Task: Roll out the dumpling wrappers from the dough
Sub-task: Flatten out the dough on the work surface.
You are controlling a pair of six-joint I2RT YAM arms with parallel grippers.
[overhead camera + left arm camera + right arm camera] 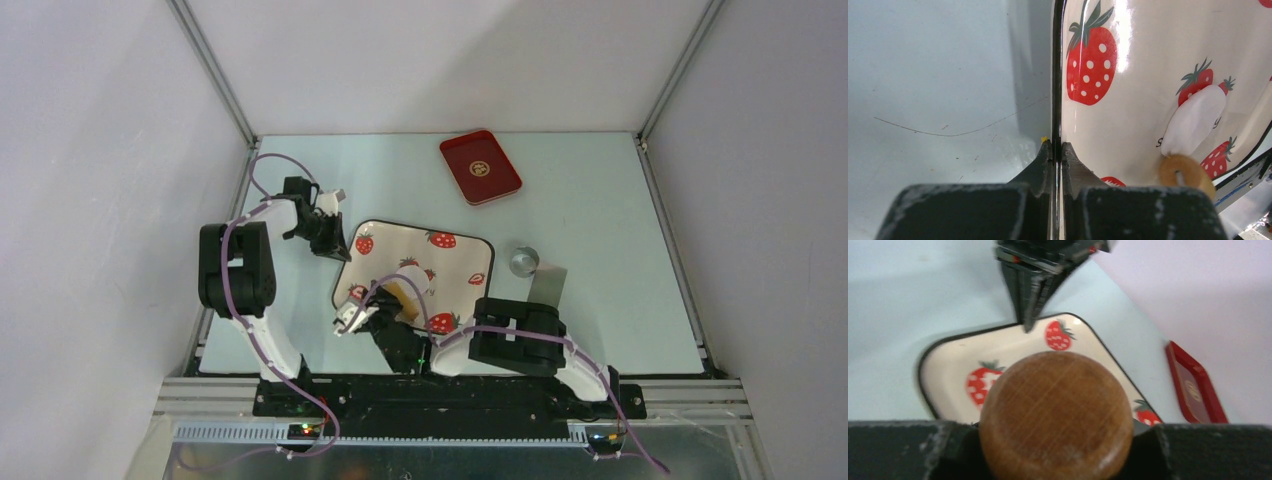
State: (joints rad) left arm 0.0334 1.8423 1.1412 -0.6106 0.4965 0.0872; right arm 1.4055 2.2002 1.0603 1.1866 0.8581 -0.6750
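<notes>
- Two trays sit on the table [600, 300]: a strawberry tray [400, 238] mid-table and a red tray [500, 180] well beyond it, with a gold emblem on its floor.
- One flattened white piece of dough [1193, 122] lies in the strawberry tray, partly over a printed berry.
- Left gripper [1057, 146] is pinched tight on the strawberry tray's black rim.
- Right gripper [1057, 440] is clamped on a wooden pin [1055, 415], whose round end fills its wrist view.
- Pin's end sits at the dough's near end; contact cannot be told.
- From above, the right arm and cable hide only part of the dough.
- Cup [522, 261] stands right of the strawberry tray, its contents unreadable; a grey flat piece [548, 283] lies just beside it.
</notes>
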